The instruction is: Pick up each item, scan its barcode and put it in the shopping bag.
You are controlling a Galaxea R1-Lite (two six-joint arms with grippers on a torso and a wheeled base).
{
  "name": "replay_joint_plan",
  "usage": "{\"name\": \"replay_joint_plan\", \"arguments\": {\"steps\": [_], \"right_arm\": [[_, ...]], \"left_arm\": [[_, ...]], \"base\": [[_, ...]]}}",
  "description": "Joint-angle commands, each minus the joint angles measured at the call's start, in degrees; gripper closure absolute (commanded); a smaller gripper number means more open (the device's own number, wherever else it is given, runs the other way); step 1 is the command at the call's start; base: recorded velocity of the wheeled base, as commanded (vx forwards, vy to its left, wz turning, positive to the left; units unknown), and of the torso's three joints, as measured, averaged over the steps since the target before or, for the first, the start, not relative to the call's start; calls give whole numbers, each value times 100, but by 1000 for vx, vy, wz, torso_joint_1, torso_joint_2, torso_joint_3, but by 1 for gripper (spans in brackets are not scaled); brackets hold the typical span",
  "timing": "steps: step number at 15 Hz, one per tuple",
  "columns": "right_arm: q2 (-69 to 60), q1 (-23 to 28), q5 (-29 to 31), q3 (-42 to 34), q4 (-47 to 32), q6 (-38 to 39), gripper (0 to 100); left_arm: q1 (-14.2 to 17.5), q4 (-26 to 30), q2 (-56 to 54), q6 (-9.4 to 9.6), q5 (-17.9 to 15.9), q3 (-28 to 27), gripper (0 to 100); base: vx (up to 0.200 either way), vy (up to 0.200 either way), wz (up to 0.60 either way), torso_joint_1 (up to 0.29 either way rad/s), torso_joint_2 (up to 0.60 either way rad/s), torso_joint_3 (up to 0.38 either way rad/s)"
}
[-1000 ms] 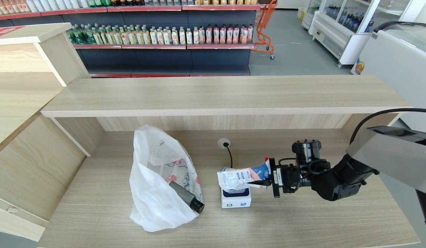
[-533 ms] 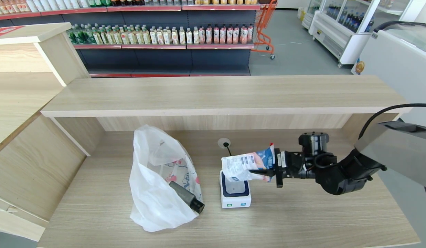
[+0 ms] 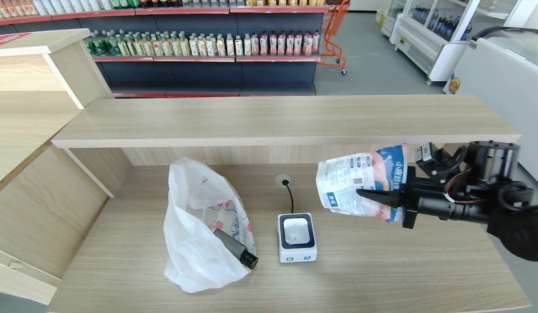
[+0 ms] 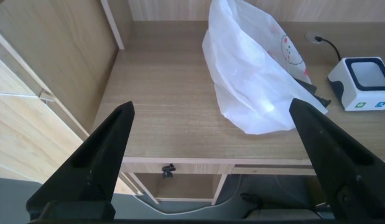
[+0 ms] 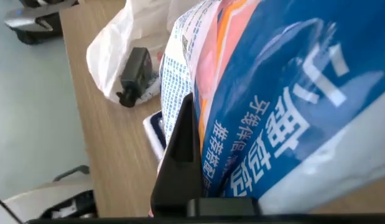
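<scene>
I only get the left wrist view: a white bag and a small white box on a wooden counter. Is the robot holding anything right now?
Observer: Yes. The right tool is shut on a blue and white packet, held above the counter.
Visitor: Is it over that small box?
Observer: No. The packet is off to the robot's right of the scanner, whose window lies uncovered.
Visitor: And the dark bit at the bag's edge?
Observer: A dark bottle-shaped item with a black cap, lying in the shopping bag, cap toward the scanner.
</scene>
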State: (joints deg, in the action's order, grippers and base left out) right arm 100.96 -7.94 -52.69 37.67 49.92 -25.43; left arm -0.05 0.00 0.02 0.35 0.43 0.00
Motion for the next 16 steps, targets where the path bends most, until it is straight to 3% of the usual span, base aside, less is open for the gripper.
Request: {"name": "replay_joint_plan", "arguments": {"steps": [1,2,4,13,16], "right_arm": [[-1430,-147,822,-884,-220,1207,100],[-1668,-788,2034,-1007,-272,2736,100],[-1641,-1351,3098,-954,-281,3932,100],[-1870,-1474,3221,-1060,-641,4046,100],[-2274,-1474,3238,-990,-1213,4459,100]], "left_arm": [[-4,0,-2,0,1,0,0],[-4,0,-2,0,1,0,0],[-4,0,-2,0,1,0,0],[5,0,-2,9,1,0,0],[5,0,-2,9,1,0,0]], "base": [[0,0,0,0,0,0],[0,0,0,0,0,0],[0,0,0,0,0,0],[0,0,0,0,0,0],[0,200,0,-1,5,4]]}}
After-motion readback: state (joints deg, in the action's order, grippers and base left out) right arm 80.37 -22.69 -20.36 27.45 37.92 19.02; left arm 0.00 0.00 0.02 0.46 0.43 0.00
